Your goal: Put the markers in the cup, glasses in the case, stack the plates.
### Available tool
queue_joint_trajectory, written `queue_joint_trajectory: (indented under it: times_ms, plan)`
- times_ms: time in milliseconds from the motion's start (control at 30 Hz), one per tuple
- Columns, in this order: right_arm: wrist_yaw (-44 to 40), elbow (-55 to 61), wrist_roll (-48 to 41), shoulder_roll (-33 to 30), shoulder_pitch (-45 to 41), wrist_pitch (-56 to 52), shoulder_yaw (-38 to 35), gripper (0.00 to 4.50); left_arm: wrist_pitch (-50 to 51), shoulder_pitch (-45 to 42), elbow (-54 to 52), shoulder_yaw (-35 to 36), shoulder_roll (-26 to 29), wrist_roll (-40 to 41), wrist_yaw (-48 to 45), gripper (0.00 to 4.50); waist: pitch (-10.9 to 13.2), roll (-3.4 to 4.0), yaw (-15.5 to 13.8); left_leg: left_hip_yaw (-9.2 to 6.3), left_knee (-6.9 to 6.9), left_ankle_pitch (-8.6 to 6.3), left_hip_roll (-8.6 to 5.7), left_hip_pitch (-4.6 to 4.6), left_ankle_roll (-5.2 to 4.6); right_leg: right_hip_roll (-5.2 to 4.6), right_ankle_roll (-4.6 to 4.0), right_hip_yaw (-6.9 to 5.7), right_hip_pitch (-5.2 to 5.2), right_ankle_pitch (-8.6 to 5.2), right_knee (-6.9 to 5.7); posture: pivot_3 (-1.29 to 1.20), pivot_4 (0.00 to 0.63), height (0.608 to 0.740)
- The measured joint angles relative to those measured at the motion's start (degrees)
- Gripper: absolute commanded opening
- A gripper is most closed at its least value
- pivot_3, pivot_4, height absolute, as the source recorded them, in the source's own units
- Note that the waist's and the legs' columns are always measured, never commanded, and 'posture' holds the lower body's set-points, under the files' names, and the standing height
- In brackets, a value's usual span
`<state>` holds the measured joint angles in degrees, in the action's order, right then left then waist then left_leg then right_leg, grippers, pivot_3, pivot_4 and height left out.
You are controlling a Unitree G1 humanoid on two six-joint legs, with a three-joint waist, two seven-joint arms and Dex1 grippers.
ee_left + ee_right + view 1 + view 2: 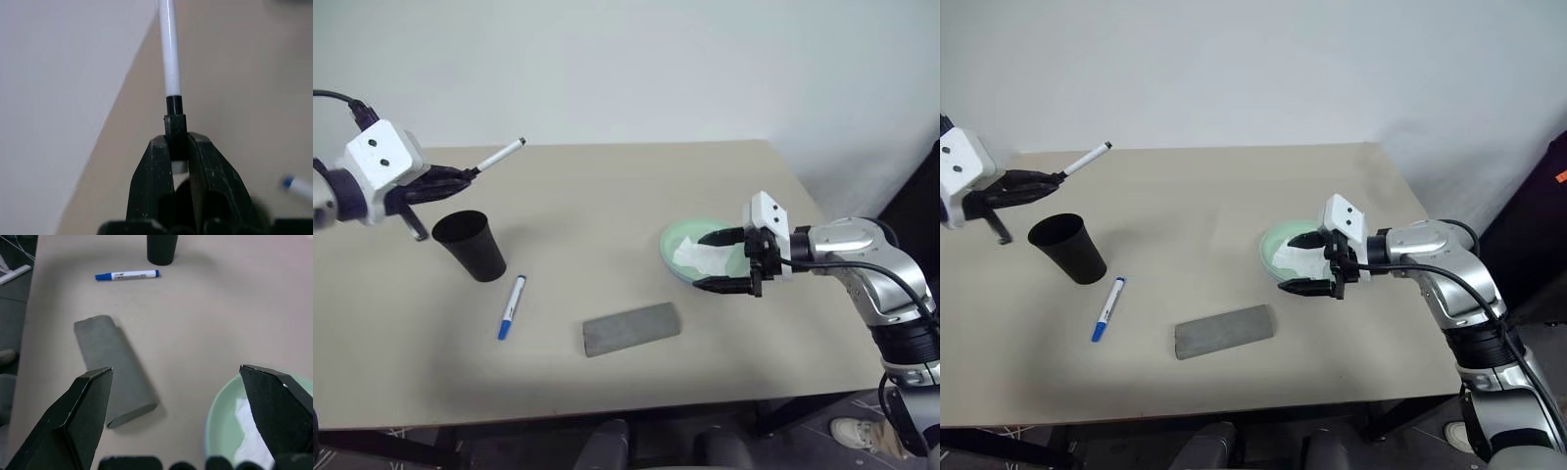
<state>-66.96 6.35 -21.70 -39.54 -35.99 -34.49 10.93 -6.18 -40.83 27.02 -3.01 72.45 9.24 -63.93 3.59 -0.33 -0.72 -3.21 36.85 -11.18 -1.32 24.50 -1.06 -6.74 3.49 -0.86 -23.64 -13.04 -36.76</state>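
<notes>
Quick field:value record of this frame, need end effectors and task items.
left end effector: shut on black marker, held in the air above the cup
right end effector: open, at green plate
cup: upright on the table
blue marker: lying on the table beside the cup
case: closed, lying on the table
tissue: on green plate

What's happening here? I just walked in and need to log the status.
The left gripper is shut on the black-capped marker, holding it in the air above and behind the black cup. The blue marker and the grey case lie on the table. The right gripper, jaws open, hovers at the green plate, which holds a white tissue.
</notes>
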Motion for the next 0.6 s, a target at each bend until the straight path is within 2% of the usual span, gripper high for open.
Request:
queue_joint_trajectory:
  times_ms: [100,267,400,600]
  plan:
    - [0.00,-0.76,0.37,0.45,-0.06,0.36,0.10,4.50,-12.09,-11.16,12.02,-5.57,0.21,-9.72,-3.33,0.02,0.00,-0.07,-0.10,0.01,0.08,0.00,0.00,0.06,-0.01,0.00,0.09,-0.01,0.02,0.04,-0.03,0.00,0.000,0.704]
    - [0.67,-1.59,-1.45,2.80,-0.88,-1.03,-0.92,4.50,-29.55,-28.08,28.56,-14.94,-0.46,-26.28,-2.99,0.02,0.02,-0.16,0.05,0.15,0.11,0.02,0.08,0.08,-0.05,0.01,0.18,0.03,0.03,0.08,-0.12,0.00,0.000,0.704]
    - [0.27,-1.43,-3.67,2.99,-1.60,-1.15,-2.99,4.50,-41.69,-37.69,36.80,-23.60,-0.78,-40.78,3.42,0.02,0.09,-0.27,-0.01,0.24,0.14,-0.02,0.12,0.11,-0.09,-0.02,0.21,0.04,0.00,0.07,-0.14,0.00,0.000,0.704]
    - [0.05,-1.40,-3.67,2.90,-1.57,-0.63,-3.05,4.50,-49.37,-47.62,42.81,-35.15,-3.17,-58.99,15.20,0.02,0.25,-0.54,-0.02,0.29,0.19,-0.04,0.17,0.17,-0.09,-0.07,0.23,0.03,-0.08,0.06,-0.17,0.00,0.000,0.704]
